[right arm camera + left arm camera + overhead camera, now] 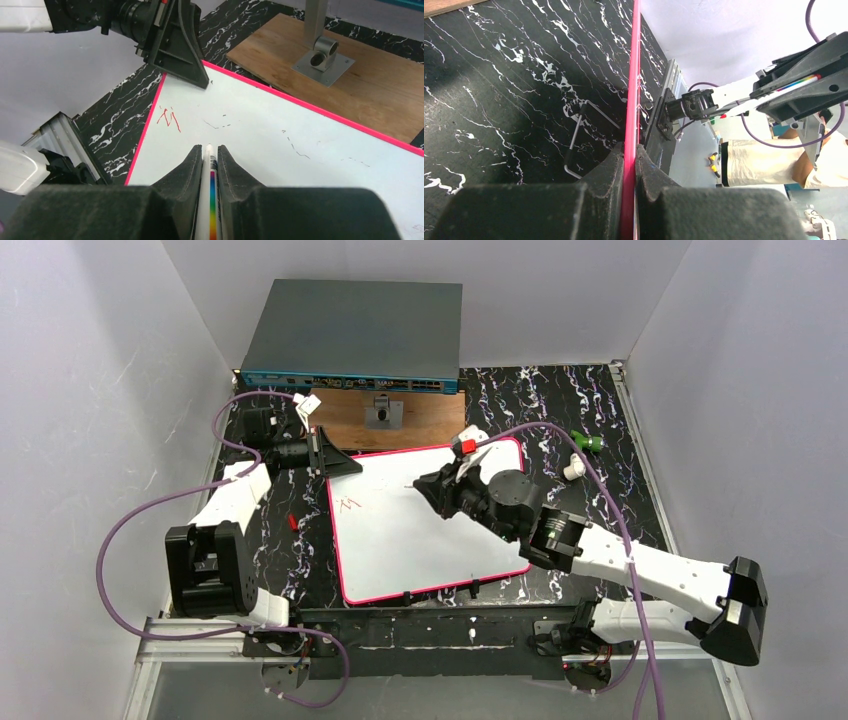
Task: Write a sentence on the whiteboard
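Note:
The whiteboard is tilted up over the black marbled table, its pink-red rim seen edge-on in the left wrist view. A few red marker strokes sit near its far left part, also in the right wrist view. My left gripper is shut on the board's far left corner rim. My right gripper is shut on a white marker with a rainbow stripe. It holds the marker over the board's far middle, right of the strokes. I cannot tell whether the tip touches.
A brown wooden board with a metal stand lies just behind the whiteboard. A grey network box stands behind that. A green object and a white one lie at the right. Black clips sit on the board's near edge.

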You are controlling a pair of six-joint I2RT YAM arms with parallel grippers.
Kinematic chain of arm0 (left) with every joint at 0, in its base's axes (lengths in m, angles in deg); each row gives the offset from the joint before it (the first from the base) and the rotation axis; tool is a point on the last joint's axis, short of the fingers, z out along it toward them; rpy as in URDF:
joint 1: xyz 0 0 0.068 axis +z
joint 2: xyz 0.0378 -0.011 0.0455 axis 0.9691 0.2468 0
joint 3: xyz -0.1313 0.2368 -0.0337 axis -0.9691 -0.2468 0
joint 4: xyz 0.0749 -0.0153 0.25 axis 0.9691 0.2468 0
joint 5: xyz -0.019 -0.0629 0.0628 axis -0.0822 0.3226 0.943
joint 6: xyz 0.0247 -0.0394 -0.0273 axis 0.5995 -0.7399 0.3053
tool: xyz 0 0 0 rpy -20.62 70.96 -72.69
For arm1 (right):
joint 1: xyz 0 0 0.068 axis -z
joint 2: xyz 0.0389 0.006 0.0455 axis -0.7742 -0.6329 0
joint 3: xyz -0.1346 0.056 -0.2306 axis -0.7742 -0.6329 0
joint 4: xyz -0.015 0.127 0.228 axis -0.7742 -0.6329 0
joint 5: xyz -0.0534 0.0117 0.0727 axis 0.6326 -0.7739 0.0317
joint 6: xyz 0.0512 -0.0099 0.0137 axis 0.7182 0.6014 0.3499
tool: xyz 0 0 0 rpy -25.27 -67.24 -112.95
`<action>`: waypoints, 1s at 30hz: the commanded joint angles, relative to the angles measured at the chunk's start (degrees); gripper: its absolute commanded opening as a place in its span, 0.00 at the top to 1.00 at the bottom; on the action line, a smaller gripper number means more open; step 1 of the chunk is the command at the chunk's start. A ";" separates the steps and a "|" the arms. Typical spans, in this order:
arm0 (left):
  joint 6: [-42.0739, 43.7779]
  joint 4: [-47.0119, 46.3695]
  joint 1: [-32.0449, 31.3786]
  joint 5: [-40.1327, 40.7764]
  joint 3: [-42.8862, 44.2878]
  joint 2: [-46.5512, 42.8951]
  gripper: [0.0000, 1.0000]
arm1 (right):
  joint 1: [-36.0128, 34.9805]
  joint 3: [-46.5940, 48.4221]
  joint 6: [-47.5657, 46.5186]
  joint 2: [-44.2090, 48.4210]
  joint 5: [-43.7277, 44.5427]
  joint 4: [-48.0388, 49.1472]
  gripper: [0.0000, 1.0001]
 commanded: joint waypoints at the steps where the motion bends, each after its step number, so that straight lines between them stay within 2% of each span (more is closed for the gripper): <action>1: 2.66 -2.63 -0.41 5.47 -0.66 -2.42 1.00 | 1.74 1.45 -0.98 1.82 -3.82 0.03 0.99; 9: 2.75 -2.67 -0.41 6.30 -1.00 -2.73 1.00 | 2.15 0.62 0.74 1.29 -2.40 -1.08 0.99; 14: 2.44 -3.35 -0.50 7.45 -2.55 -2.90 1.00 | 2.15 4.07 1.98 0.27 1.17 -7.32 0.99; 18: 0.73 -4.59 -0.50 9.11 -3.43 -4.11 1.00 | 2.15 10.03 4.64 -1.17 3.93 -16.25 0.99; 23: 0.01 -8.44 -0.49 11.88 -6.17 -5.24 1.00 | 2.14 17.10 5.09 -6.65 -2.61 -20.28 0.99; 27: -1.66 -11.61 -0.50 11.15 -5.36 -4.24 1.00 | 2.15 17.16 6.04 -10.10 -7.00 -14.53 0.99; 30: -2.70 -13.14 -0.48 10.44 -5.10 -3.81 1.00 | 2.15 18.11 8.04 -13.52 -9.67 -13.89 0.99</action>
